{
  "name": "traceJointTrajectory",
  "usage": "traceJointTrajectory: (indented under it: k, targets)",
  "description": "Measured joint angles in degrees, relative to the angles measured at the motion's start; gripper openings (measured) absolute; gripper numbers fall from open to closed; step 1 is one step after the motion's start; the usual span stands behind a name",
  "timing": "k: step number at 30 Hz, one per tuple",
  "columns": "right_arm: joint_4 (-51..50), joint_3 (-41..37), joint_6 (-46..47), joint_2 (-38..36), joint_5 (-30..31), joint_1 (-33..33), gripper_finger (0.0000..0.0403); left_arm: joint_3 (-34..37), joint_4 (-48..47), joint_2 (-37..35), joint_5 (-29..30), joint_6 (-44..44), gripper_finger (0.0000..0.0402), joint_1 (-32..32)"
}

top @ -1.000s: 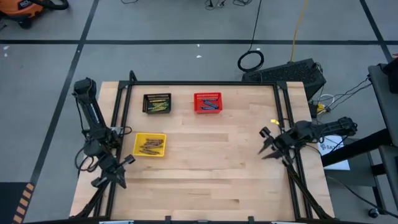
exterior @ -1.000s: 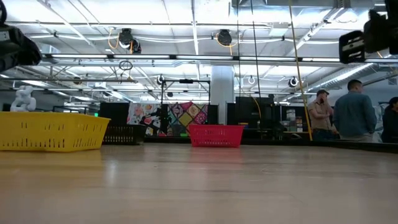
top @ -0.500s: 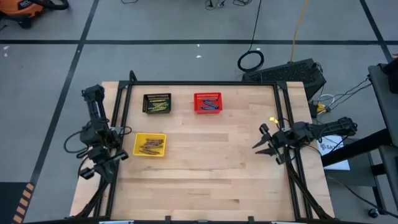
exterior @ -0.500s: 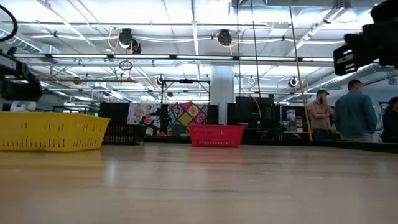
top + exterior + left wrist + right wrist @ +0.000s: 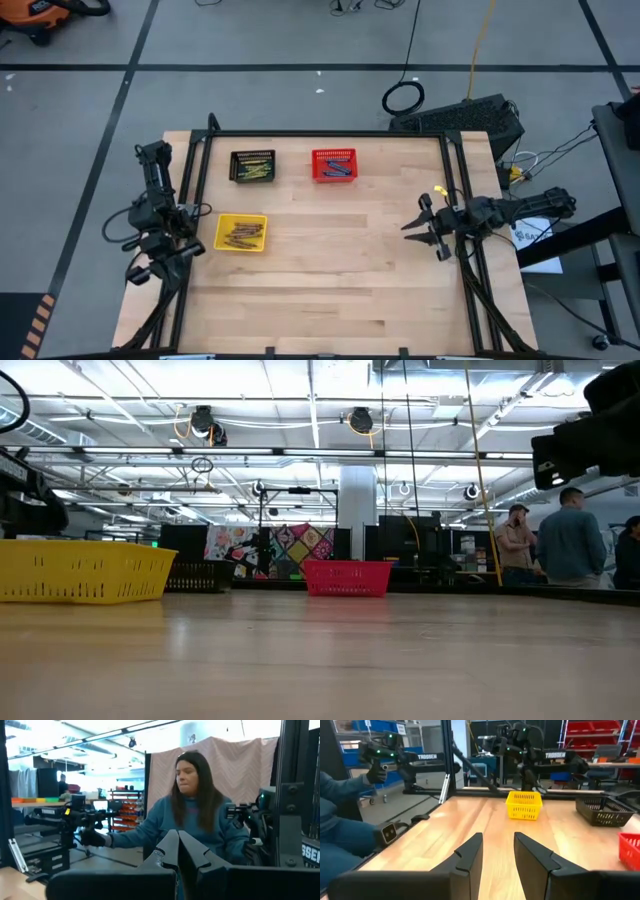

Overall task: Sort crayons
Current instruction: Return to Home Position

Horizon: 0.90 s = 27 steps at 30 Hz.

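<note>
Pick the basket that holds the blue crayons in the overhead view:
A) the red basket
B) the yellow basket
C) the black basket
A: the high view shows the blue crayons lying inside the red basket, which stands apart from the black basket and the yellow basket.

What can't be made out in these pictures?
High view: the thin crayons in the small black plastic basket, red plastic basket and yellow plastic basket are too small to count.
Low view: basket walls hide every crayon.
Right wrist view: beyond the open right gripper, the picture's edge cuts off the red plastic basket.
Left wrist view: past the shut left gripper, no basket shows.
</note>
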<state>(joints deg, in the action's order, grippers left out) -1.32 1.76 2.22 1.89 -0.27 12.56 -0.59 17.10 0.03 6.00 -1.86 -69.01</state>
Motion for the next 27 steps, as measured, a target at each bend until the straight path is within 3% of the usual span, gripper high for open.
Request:
traceJointTrajectory:
  k: [7,17,27]
  targets:
    - [0.0,0.0,0.4,4.7,0.0,0.0,0.0098,-0.1,-3.2,0.0,-0.2,0.2,0.0001,0.0]
    - [2.6,0.0,1.9,6.3,0.3,-0.1,0.0098,-0.2,-3.5,0.0,-1.0,10.6,0.0001,0.0]
    - [3.2,1.2,-3.4,5.1,10.6,-0.1,0.0098,-0.4,6.0,0.0,-16.0,2.8,0.0001,0.0]
